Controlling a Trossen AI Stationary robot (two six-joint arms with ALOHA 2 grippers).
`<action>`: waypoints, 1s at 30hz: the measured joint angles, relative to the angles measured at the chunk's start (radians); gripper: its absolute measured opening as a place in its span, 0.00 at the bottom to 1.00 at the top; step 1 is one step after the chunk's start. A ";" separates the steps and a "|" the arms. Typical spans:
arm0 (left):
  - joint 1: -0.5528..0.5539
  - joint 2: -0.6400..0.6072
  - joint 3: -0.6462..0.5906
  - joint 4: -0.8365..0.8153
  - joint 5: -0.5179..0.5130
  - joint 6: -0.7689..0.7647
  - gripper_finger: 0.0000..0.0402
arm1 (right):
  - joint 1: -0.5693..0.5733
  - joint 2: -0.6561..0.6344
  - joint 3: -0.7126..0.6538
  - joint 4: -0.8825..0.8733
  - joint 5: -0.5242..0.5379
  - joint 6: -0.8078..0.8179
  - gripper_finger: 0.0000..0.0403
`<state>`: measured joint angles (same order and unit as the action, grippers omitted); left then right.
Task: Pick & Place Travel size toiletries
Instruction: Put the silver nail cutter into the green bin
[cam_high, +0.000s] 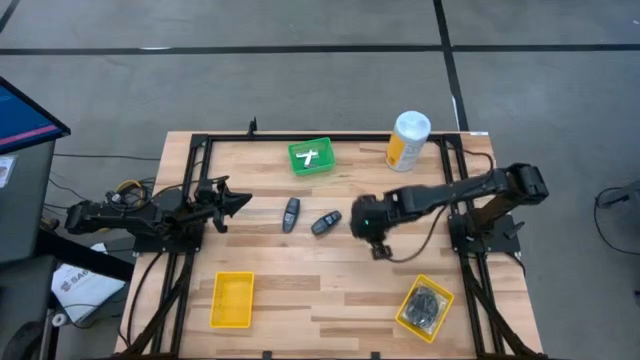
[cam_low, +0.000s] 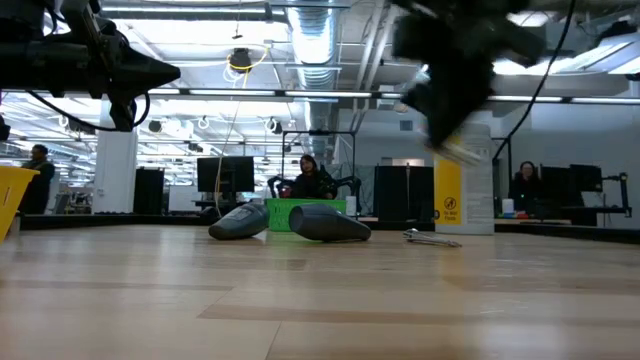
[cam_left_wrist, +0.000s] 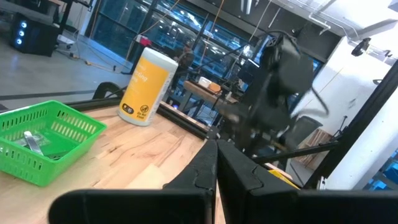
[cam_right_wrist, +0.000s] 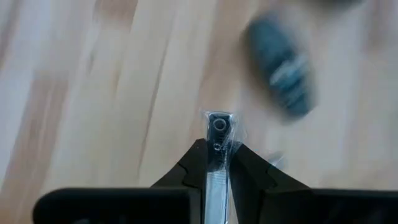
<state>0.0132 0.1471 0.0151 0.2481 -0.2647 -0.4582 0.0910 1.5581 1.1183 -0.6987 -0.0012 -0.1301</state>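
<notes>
My right gripper (cam_high: 379, 249) hangs above the table's middle right, shut on a slim silvery piece (cam_right_wrist: 218, 127). Two dark oval pieces (cam_high: 290, 213) (cam_high: 326, 222) lie flat on the wood to its left; one shows blurred in the right wrist view (cam_right_wrist: 283, 74). Another silvery piece (cam_low: 432, 238) lies on the table in the low view. The green tray (cam_high: 311, 157) at the far middle holds silvery pieces. My left gripper (cam_high: 236, 203) waits shut at the table's left, raised. My right gripper pinches the slim silvery piece between its two fingers. The piece lies along the fingers, and its dark round end (cam_right_wrist: 219, 123) sticks out past the fingertips. The fingers slant down from above. The piece (cam_low: 461, 152) is lifted clear of the table.
A tall white-and-yellow canister (cam_high: 408, 140) stands at the far right. One yellow tray (cam_high: 232, 298) sits near left; another yellow tray (cam_high: 425, 306) near right holds black bundles. Bare wood lies between the trays. People sit in the room beyond the table.
</notes>
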 joint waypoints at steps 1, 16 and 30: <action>0.000 0.000 0.000 0.000 0.000 0.000 0.00 | -0.017 0.003 0.031 0.019 0.001 0.000 0.09; 0.000 0.000 0.000 0.000 -0.006 0.028 0.00 | -0.257 0.305 0.504 0.237 0.003 -0.013 0.09; 0.000 0.004 0.000 0.000 -0.005 0.032 0.00 | -0.468 0.655 0.954 0.085 0.003 0.000 0.09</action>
<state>0.0135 0.1513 0.0154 0.2481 -0.2701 -0.4265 -0.3770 2.2132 2.0724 -0.6138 0.0018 -0.1301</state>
